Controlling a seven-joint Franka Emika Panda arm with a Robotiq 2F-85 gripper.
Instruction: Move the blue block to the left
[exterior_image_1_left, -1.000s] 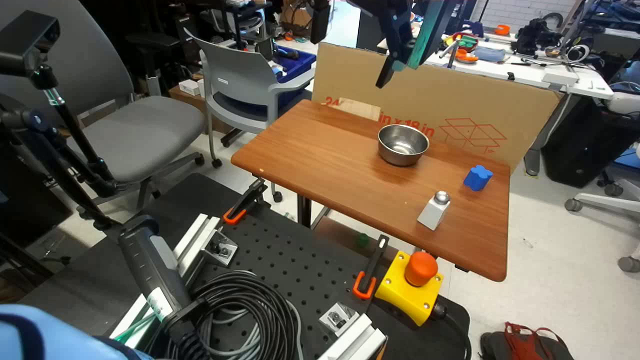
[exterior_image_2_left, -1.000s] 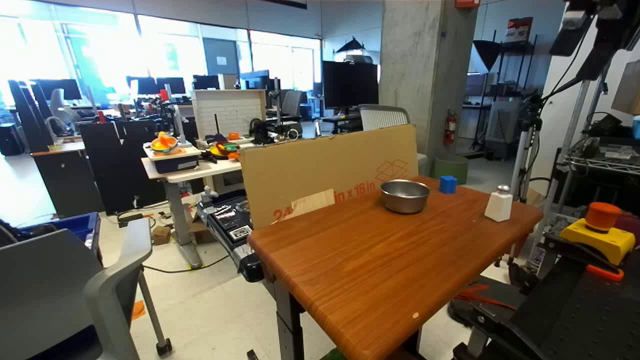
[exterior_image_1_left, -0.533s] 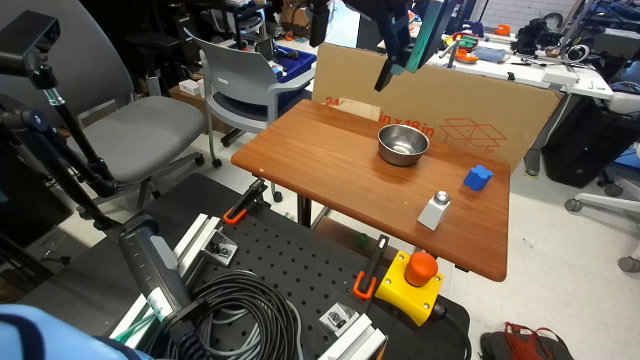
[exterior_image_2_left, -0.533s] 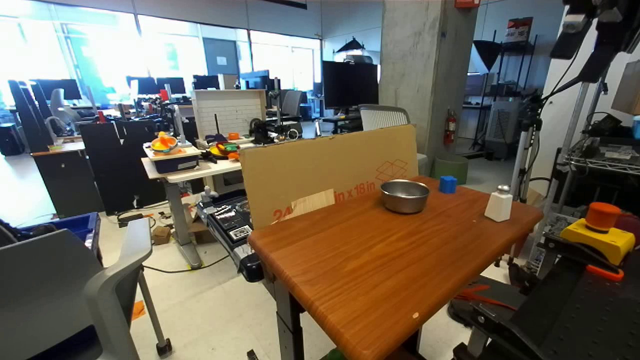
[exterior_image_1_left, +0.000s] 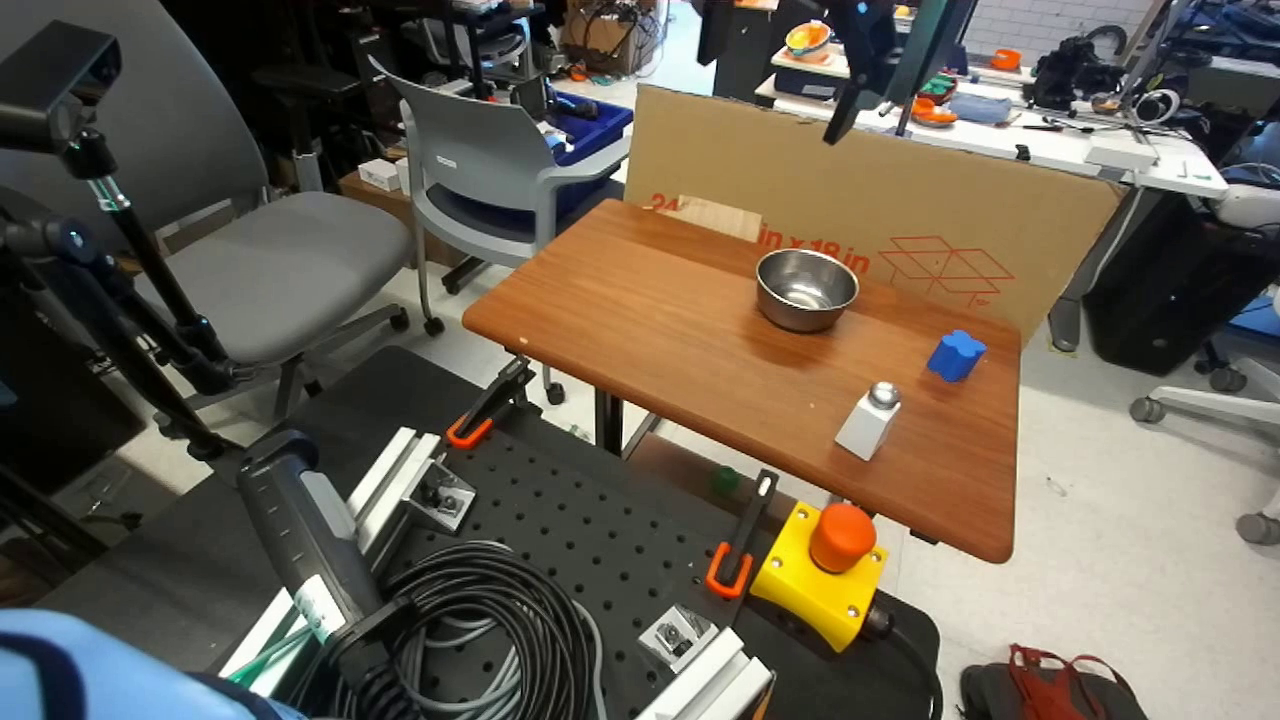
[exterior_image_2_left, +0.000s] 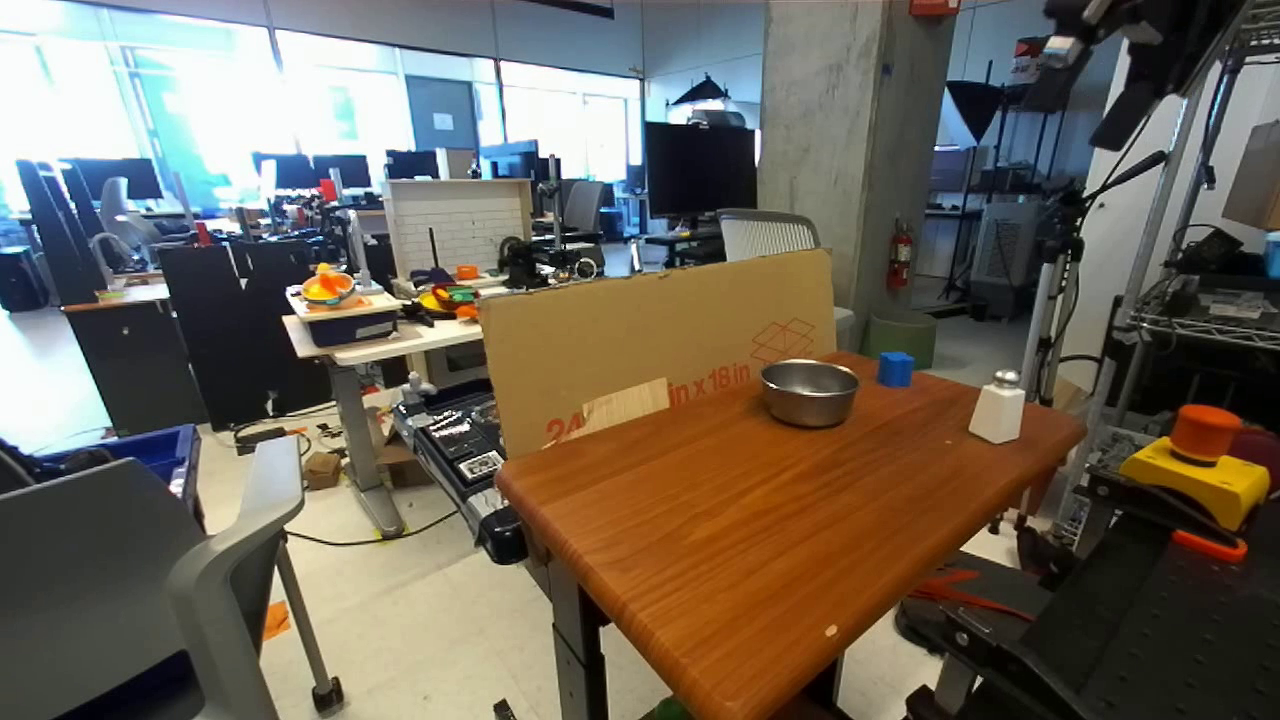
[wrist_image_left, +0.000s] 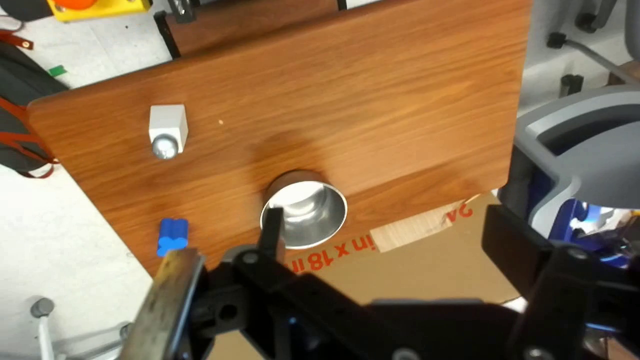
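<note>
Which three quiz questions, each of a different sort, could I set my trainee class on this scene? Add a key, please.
1. True or false: the block rests on the table, apart from the bowl.
2. Choose: in the wrist view, the gripper is A) shut on the block, B) open, C) shut on the bowl.
3. Fill in: the block is blue; the body of the bottle is ____.
Key: 1 true; 2 B; 3 white.
</note>
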